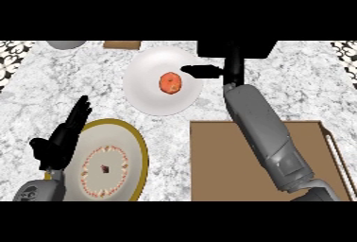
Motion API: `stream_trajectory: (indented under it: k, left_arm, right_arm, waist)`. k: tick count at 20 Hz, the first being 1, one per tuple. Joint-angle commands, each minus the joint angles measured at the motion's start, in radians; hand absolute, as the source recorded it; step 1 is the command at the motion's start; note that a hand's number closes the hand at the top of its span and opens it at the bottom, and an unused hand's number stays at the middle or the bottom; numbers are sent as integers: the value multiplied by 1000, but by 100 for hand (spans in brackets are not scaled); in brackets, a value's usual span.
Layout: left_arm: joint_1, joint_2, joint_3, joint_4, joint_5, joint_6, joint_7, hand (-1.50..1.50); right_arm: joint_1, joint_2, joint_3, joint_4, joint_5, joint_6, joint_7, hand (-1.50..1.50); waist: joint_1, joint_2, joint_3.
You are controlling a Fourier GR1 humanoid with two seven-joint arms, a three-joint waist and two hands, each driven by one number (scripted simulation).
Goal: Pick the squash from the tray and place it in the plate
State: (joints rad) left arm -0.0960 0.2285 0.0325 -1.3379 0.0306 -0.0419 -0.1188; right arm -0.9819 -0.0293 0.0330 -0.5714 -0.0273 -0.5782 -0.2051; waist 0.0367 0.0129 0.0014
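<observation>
At eight o'clock the left robot hand (66,134) rests open, empty, beside a gold-rimmed plate (141,150). The squash (171,83) lies on the white plate (150,101) at twelve. The right robot hand (202,70), open and empty, hovers at its one o'clock; a low pull-back could knock the squash off.

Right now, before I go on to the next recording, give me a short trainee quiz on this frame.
1. True or false: the squash lies on the tray.
2. The right robot hand is closest to: A. the squash B. a cup C. a knife.
3. Fill in: the left robot hand rests open, fingers up, beside the ____-rimmed plate.

Key
1. False: it lies on the white plate.
2. A.
3. Gold.
</observation>
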Motion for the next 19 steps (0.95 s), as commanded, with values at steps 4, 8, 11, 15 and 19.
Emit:
stream_trajectory:
  k: [4,8,11,15,19]
  left_arm:
    - [50,9,26,2,14,-23,-24,0]
    - [1,-11,7,-22,-27,22,30,0]
    - [1,-3,23,-50,-5,2,48,0]
    - [10,45,80,21,37,-74,-21,0]
    - [2,-10,31,21,-19,-33,-26,0]
  right_arm:
    - [159,-127,-77,5,-74,262,-209,-150]
    - [83,-189,-102,138,-61,377,-285,-150]
    - [133,-200,-104,174,-42,402,-370,-150]
    - [173,-201,-100,225,-10,393,-437,-150]
    - [128,-261,-145,297,-14,437,-485,-150]
  waist:
    - [-30,-10,-1]
    - [-17,-5,-1]
    - [-20,-6,-1]
    - [-20,-6,-1]
    - [-16,-4,-1]
